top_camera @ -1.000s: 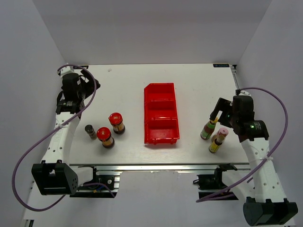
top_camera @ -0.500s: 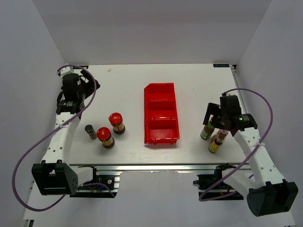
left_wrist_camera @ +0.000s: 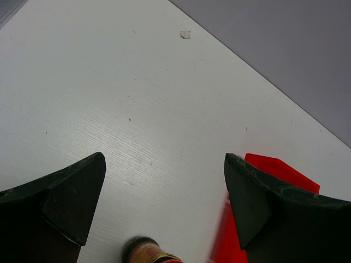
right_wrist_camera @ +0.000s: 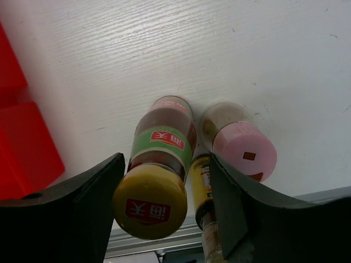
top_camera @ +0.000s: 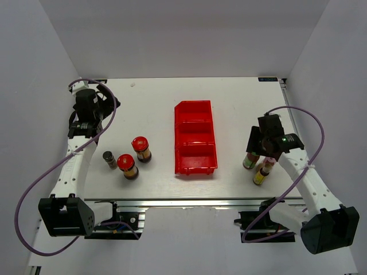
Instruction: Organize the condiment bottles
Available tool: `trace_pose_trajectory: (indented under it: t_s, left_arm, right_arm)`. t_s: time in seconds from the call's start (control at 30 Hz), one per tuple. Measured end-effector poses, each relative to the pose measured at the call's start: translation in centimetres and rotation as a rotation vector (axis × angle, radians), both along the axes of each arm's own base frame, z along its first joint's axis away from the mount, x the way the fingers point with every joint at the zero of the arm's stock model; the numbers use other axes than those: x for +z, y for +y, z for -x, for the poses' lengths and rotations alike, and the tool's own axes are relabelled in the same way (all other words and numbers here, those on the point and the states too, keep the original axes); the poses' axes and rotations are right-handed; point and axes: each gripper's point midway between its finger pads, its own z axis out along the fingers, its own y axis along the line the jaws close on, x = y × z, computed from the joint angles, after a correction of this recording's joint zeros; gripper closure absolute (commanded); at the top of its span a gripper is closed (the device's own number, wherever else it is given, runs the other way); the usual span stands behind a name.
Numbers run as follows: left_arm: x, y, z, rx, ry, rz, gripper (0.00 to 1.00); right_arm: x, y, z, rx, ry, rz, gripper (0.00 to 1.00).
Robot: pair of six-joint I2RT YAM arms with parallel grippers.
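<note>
Right claw (right_wrist_camera: 164,164) hangs low over the near right of the bench (top_camera: 149,109), with its jaws on either side of the green-labelled yellow-capped bottle (right_wrist_camera: 162,139). They are partly drawn in and one finger (right_wrist_camera: 82,213) looks to be right against the cap, yet I cannot tell whether they truly press it. That bottle stands upright. The pink-capped bottle (right_wrist_camera: 244,149) stands just beside it on the near right, outside my jaws. To the left of this pair, well apart, the red tray (top_camera: 198,170) sits mid-bench.

My left claw (left_wrist_camera: 163,164) is spread wide and holds nothing — it hovers over the far left of the bench. Nearer on that side stand the far red-lidded jar (top_camera: 140,147) and the near red-lidded jar (top_camera: 128,165), just beside each other. A small dark-capped bottle (top_camera: 109,158) is just left of them — all three are upright.
</note>
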Motion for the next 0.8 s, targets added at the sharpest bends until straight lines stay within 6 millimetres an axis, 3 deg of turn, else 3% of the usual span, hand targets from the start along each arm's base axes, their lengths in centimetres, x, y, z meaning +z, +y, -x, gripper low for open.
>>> trace_pose_trajectory:
  t_s: [0.13,0.53,0.8]
  left_arm:
    - [-0.01,0.01,0.01,0.000,0.000,0.000,0.02]
    - [0.08,0.11,0.05,0.006,-0.002,-0.002,0.02]
    - [0.34,0.13,0.15,0.007,-0.009,-0.003,0.02]
  right_arm:
    - [-0.37,0.15,0.04,0.004,0.014,0.002,0.35]
    - [-0.71,0.36,0.15,0.013,0.019,0.001,0.64]
    - [-0.17,0.75,-0.12,0.035,0.021,-0.002,0.71]
